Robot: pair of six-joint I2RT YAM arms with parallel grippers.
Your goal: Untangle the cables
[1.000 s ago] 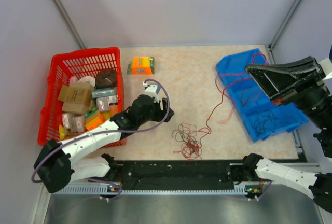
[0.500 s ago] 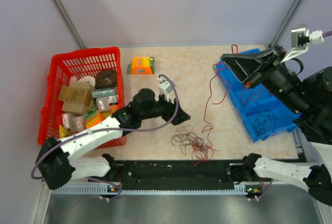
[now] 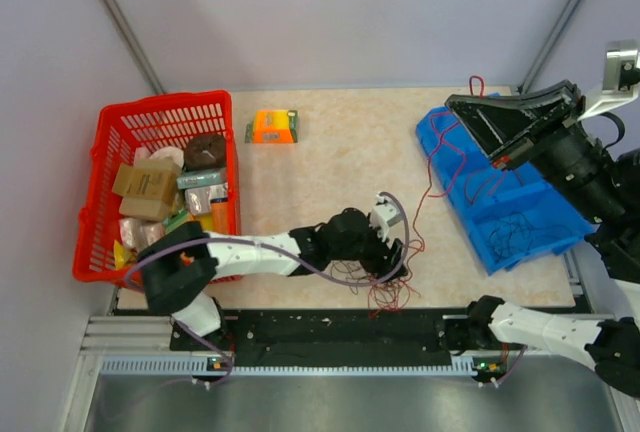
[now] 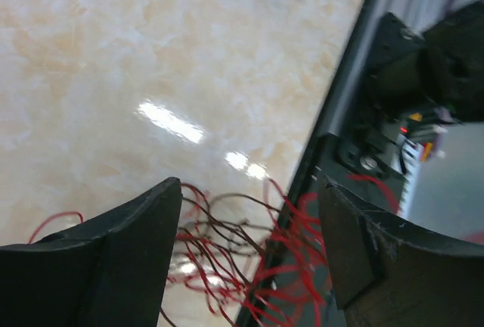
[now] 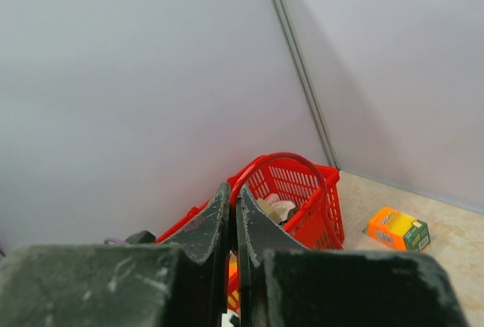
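One small tangle, the cables [image 3: 374, 279], lies at the near edge of the surface [image 3: 330, 167], spilling slightly onto the black rail [image 3: 330, 330] in front. The left claw [image 4: 247, 191] hangs right over this tangle, jaws wide and empty, with red and dark threads of it showing between and just below the fingertips. The tangle therefore lies straight under that claw, a little to its near side. Being a loose clump, it has no clear long axis, apart from one red strand [image 5: 281, 155] that leaves the tangle on its far right side and climbs away. The strand ends in the right claw [image 5: 233, 191], pinched tight on it, high above and well to the far right of the tangle. The left arm is much the nearer, so pinning the clump looks like its job while the right draws the strand out along its rising line. Beyond the tangle to the right, a blue tray [image 3: 478, 214] holds a few dark wires [image 3: 522, 229].
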